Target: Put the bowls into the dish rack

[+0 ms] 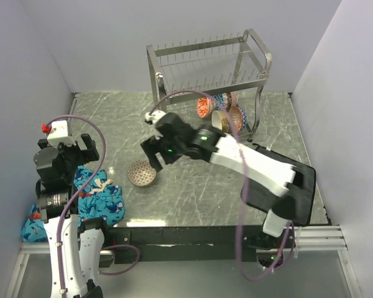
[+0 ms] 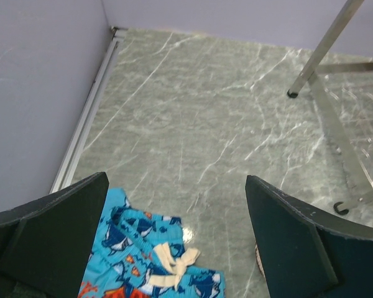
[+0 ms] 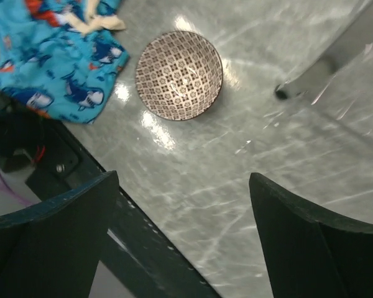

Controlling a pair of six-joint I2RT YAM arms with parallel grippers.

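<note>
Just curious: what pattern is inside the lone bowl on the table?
Bowl: brown-grey lattice on white; clearest in right wrist view.

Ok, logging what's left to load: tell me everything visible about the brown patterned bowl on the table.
The round brown patterned ceramic bowl sits upright and empty on the grey marbled table, a narrow gap from the blue printed cloth. Glossy lattice inside, dark rim. The open right claw hangs clear of it.

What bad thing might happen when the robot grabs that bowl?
The open right end effector might pinch the bowl by its round rim and let it slip. The blue cloth lies close beside it and might snag. The rack already holds other bowls, so a knock is possible.
</note>
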